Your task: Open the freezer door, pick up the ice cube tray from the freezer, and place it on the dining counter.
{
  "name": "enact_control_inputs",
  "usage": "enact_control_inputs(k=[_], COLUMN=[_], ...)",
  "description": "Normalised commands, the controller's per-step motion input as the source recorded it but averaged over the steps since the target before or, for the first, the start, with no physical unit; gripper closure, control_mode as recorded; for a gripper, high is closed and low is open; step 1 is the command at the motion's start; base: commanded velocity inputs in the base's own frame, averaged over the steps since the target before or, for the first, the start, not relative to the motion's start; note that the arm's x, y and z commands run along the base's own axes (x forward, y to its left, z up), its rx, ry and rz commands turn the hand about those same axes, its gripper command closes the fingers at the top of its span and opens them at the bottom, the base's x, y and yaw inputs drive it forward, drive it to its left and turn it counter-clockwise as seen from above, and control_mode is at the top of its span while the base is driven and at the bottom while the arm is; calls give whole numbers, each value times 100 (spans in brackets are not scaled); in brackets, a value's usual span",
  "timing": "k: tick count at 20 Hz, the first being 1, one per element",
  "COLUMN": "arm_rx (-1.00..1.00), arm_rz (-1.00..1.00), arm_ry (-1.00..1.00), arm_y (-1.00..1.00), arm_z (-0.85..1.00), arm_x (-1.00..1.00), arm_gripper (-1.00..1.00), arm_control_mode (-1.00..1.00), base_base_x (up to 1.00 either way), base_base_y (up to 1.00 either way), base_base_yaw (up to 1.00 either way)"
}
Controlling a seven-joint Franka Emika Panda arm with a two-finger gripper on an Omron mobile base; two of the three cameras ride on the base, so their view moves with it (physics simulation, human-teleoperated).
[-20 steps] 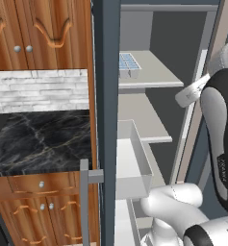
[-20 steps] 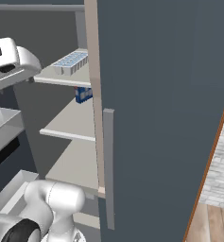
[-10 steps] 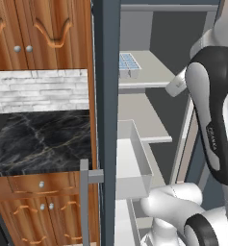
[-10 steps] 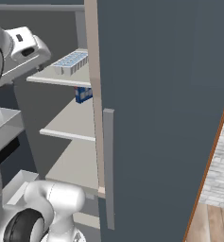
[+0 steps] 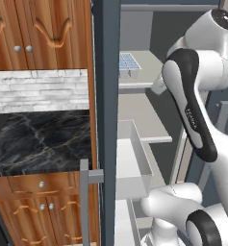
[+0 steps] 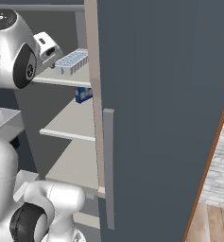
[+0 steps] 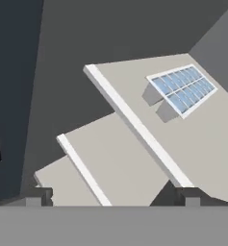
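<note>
The freezer door point(image 5: 106, 120) already stands swung wide, seen edge-on in the left base view with its grey bar handle point(image 5: 84, 202) low down, so the first step looks done. The freezer point(image 6: 61, 137) is exposed, its pale shelves stacked one over another. The ice cube tray point(image 7: 182, 89) lies untouched on the upper shelf point(image 7: 202, 139), toward the back corner and well clear of that shelf's front edge; a small dark blue box point(image 6: 83, 94) sits on the shelf below. The gripper point(image 7: 113, 197) hangs in front of the shelves and apart from the tray, its jaws spread fully and gripping nothing. By my judgement the reach toward the tray is the step in hand; grasping it, lifting it out, and carrying it over to the dining counter are all left to do.
</note>
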Motion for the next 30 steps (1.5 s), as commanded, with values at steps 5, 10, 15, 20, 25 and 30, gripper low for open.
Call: enact_control_inputs(k=[5, 10, 15, 20, 25, 30], arm_rx=[-2, -2, -6, -9, -8, -6], arm_rz=[5, 2, 0, 0, 0, 2], arm_ry=[0, 0, 0, 0, 0, 0], arm_y=[0, 0, 0, 0, 0, 4], arm_z=[-1, 0, 0, -1, -5, -9], arm_x=[85, 69, 75, 40, 7, 1], arm_gripper=[-100, -100, -100, -100, -100, -100], arm_control_mode=[-100, -100, -100, -100, -100, -100], base_base_x=[0, 0, 0, 0, 0, 0], base_base_y=[0, 0, 0, 0, 0, 0], base_base_yaw=[0, 0, 0, 0, 0, 0])
